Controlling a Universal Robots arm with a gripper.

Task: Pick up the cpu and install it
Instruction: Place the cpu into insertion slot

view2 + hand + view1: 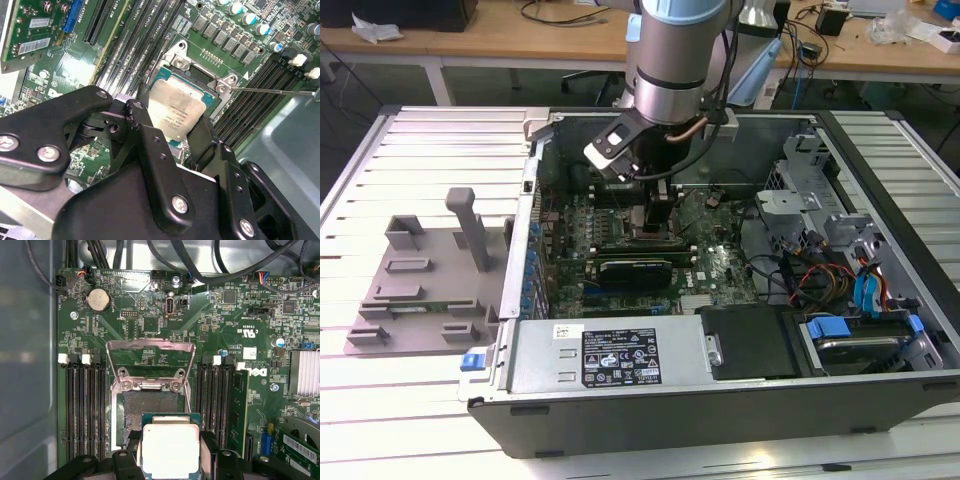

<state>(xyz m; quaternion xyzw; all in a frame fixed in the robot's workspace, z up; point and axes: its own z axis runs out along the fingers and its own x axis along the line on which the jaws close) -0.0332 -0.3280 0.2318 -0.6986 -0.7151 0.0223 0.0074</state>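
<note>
The claw [170,456] is squeezing the cpu [170,447] by two opposite edges, with one finger [208,441] on each side. That way the shiny top is facing up and the chip is sitting level. The chip is hanging over the edge of the open socket [150,407] that is farthest from the flap's hinge, and I think it is not lined up yet. The metal flap [150,344] is standing up, so the socket is lying bare for the chip.

Room is tight. Long black memory slots [85,410] are running close along both sides, and a memory stick [239,410] is standing near one finger. The arm is reaching down inside the computer case [540,360], with walls all around.
</note>
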